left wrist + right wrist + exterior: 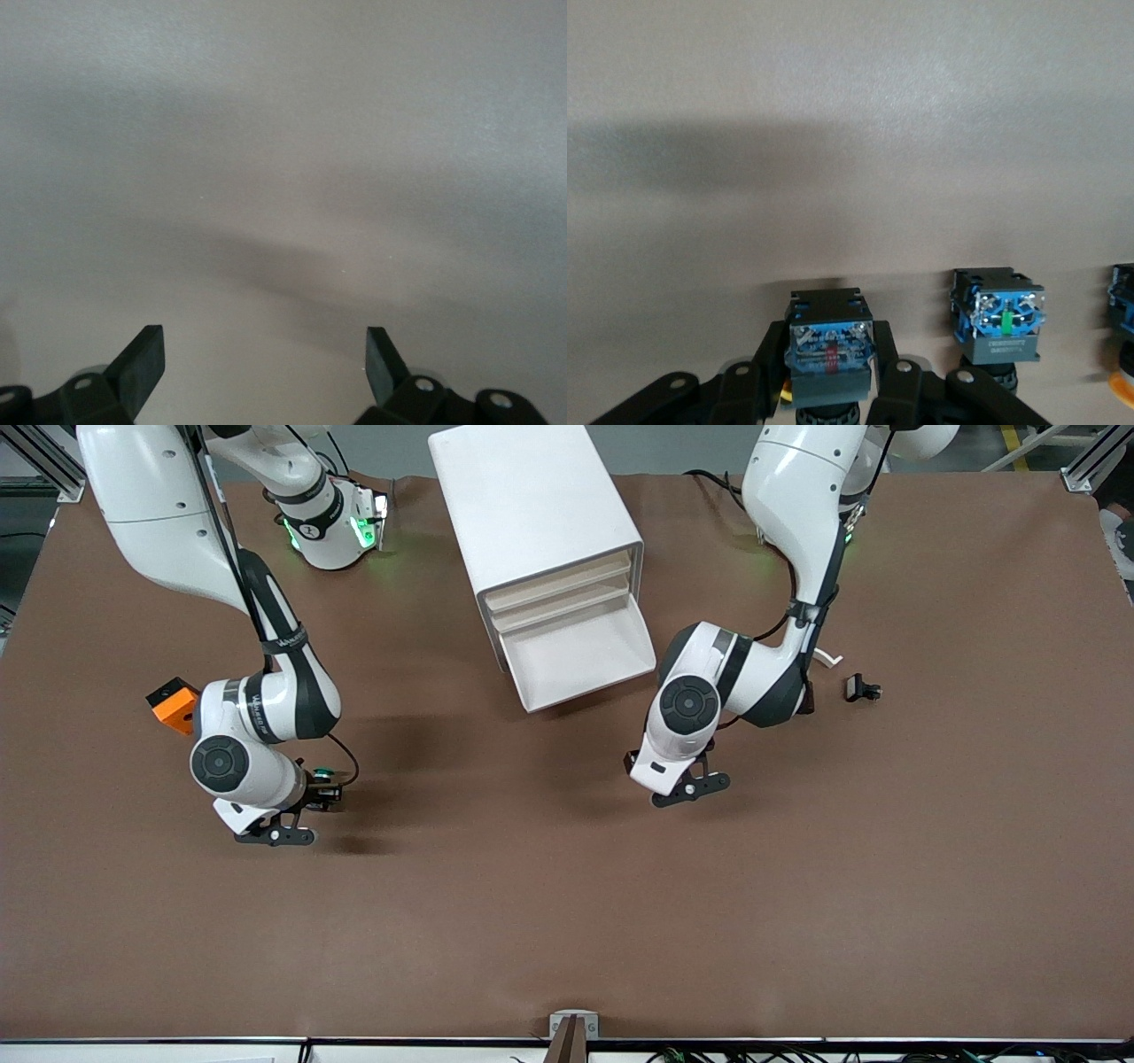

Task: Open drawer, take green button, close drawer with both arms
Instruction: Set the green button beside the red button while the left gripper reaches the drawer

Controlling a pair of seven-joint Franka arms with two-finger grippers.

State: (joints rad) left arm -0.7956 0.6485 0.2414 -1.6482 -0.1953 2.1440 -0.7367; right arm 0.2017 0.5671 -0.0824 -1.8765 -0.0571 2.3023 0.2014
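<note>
- Table (567, 921) with a brown top, seen from above, with two white robot arms reaching over it.
- White cabinet (540, 514) stands between the arms' bases. Its lowest drawer (576, 657) is pulled open, and the part of its floor that shows looks bare.
- Right gripper (830, 390) is down low at the table, toward the right arm's end. Its black fingers (899, 390) are clamped on a red-marked button (830, 350). That button's blue base faces the wrist camera, and its cap colour cannot be told.
- Green button (323, 771) sits just beside the right gripper, nearer to the front camera than the orange block. In the right wrist view it (998, 326) shows a green mark on its blue base and is free of the fingers.
- Third button (1122, 310) shows at the edge of the right wrist view, with an orange-yellow rim under it.
- Left gripper (266, 363) hangs over bare table, nearer to the front camera than the open drawer. Its fingers (142, 359) are spread wide and hold nothing.
- Orange block (173, 704) lies beside the right arm's wrist.
- Small black part (861, 688) lies toward the left arm's end of the table.
</note>
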